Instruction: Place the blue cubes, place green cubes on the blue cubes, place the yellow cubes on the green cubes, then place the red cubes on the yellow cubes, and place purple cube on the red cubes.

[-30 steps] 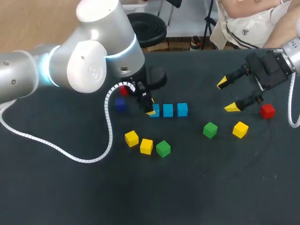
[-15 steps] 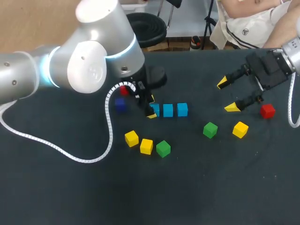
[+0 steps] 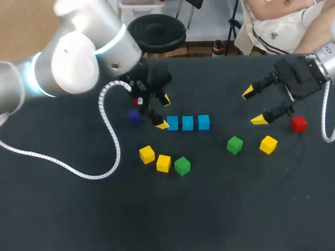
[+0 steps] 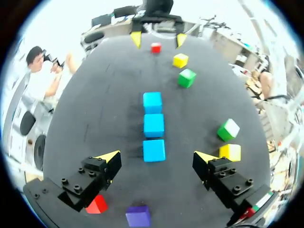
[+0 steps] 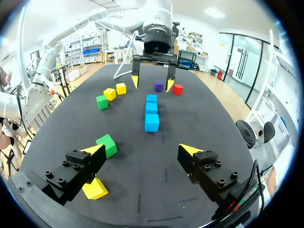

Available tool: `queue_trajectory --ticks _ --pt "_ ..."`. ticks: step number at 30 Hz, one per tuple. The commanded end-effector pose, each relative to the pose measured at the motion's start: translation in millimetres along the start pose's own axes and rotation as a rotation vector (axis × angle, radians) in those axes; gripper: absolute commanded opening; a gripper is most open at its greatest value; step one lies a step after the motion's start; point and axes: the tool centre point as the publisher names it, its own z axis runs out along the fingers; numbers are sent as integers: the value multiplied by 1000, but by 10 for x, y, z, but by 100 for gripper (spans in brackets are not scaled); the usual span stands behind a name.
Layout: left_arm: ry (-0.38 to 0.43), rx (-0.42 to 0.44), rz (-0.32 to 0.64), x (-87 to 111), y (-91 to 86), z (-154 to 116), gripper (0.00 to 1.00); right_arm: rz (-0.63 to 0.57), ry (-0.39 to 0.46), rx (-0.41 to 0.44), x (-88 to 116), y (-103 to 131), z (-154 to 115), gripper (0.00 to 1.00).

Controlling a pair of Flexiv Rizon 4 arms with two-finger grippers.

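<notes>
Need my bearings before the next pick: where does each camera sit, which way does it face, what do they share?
Head view: above and between the two arms, looking down on the black table; left end effector and right end effector show, open.
Left wrist view: on the left wrist, facing over its own end effector and the row of three light-blue cubes toward the right end effector.
Right wrist view: the reverse, own end effector showing.
Shared: the cube row.
</notes>
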Motion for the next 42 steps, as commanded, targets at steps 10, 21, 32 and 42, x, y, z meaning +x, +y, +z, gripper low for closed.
queue_trajectory --ticks 10,21,32,42 --pt "-111 0 -25 115 -119 -362 100 -1 -1 0 2 1 -1 100" --pt "-164 -26 -26 237 -121 -429 100 -1 -1 0 2 1 -1 100" --pt "-242 -19 -15 319 -105 -519 100 -1 -1 0 2 1 -1 100" --pt "-253 8 -8 314 -156 -554 100 -1 -1 0 2 1 -1 100"
